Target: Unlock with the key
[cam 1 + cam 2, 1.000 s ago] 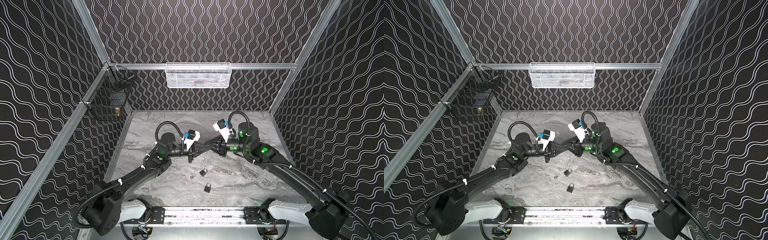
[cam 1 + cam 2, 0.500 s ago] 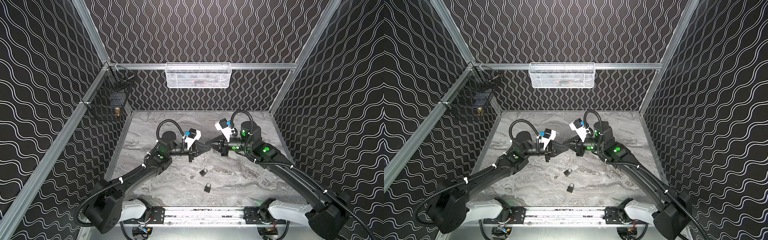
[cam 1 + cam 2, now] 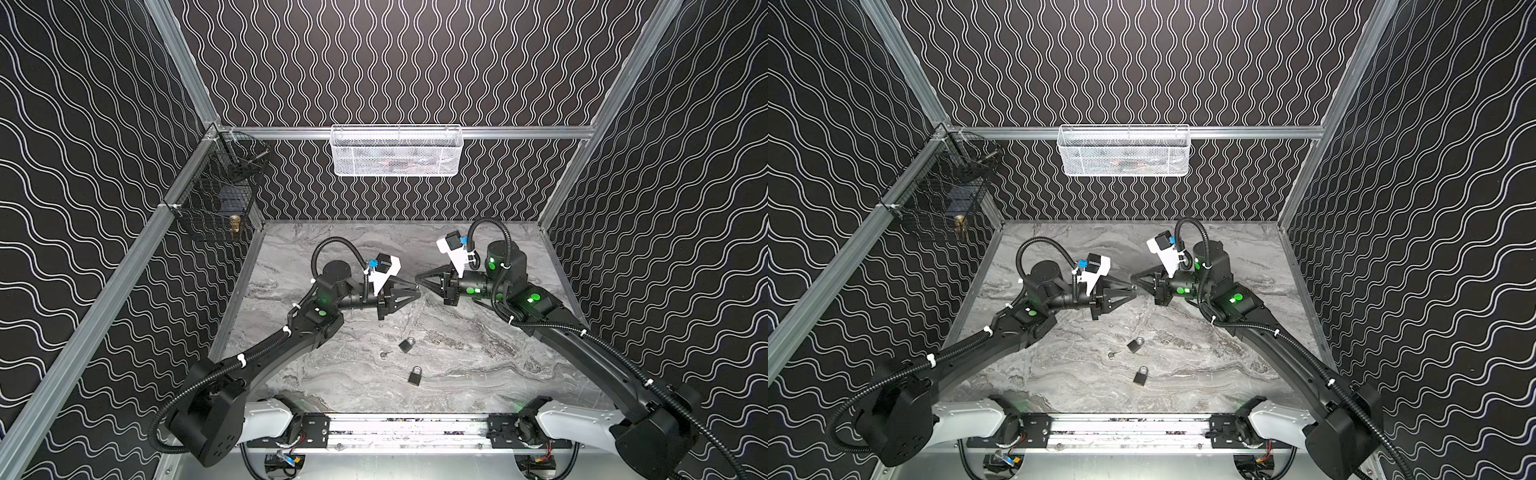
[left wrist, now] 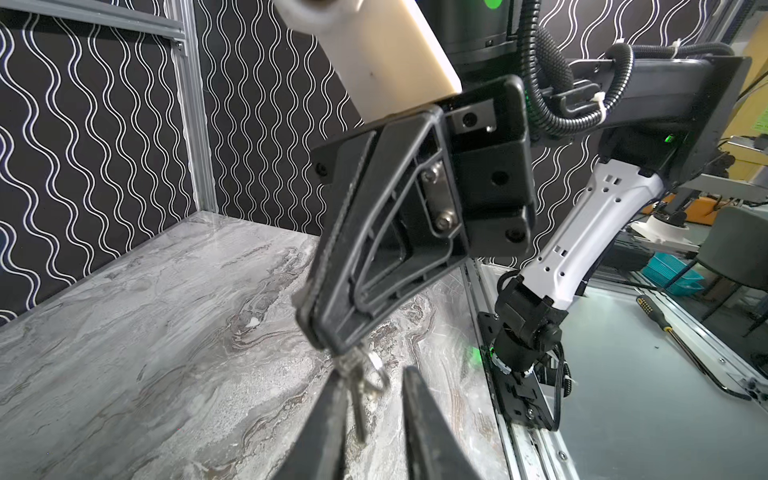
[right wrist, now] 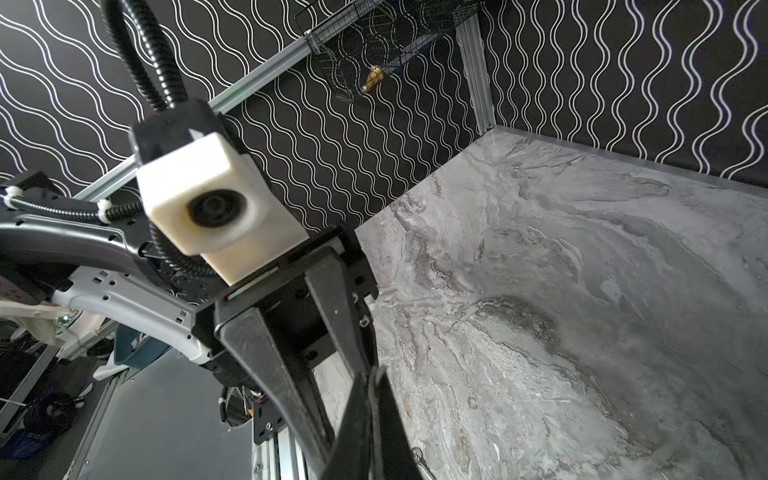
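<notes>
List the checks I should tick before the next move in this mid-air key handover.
1. Right gripper shut on small silver key: ok.
2. Left gripper open: ok.
3. Key clear of left fingers: cannot tell, it hangs close beside one.
4. Far black padlock and near black padlock lying free on grey marble table: ok.
5. Which padlock this key fits: cannot tell.

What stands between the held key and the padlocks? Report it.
Only the left gripper: its open fingers flank the key hanging from the shut right gripper. The far padlock and near padlock lie uncovered.
</notes>
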Action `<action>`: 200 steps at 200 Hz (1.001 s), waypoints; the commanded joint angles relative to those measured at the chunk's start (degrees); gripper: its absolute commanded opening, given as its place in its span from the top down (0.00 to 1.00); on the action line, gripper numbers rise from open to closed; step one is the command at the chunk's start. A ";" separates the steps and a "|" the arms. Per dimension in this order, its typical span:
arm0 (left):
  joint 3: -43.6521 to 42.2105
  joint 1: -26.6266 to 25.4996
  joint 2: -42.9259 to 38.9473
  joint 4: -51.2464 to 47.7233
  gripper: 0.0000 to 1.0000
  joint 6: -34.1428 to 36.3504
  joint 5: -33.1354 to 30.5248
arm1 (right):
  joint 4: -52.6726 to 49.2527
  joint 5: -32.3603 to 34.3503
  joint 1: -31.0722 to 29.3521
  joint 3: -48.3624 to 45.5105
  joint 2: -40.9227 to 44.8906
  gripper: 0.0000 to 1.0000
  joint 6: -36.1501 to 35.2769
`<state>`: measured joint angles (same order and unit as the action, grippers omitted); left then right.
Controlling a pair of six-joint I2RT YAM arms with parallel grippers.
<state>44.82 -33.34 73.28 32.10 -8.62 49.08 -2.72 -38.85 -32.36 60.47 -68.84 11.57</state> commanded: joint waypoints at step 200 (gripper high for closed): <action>-2.84 -0.40 -7.69 8.11 0.34 -57.40 -39.68 | 37.09 18.87 -2.99 -5.24 -5.98 1.00 29.85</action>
<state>40.23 -32.82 66.39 47.70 -58.52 15.09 25.74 -24.08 -34.02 56.14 -73.73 36.91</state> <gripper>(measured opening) 0.656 0.050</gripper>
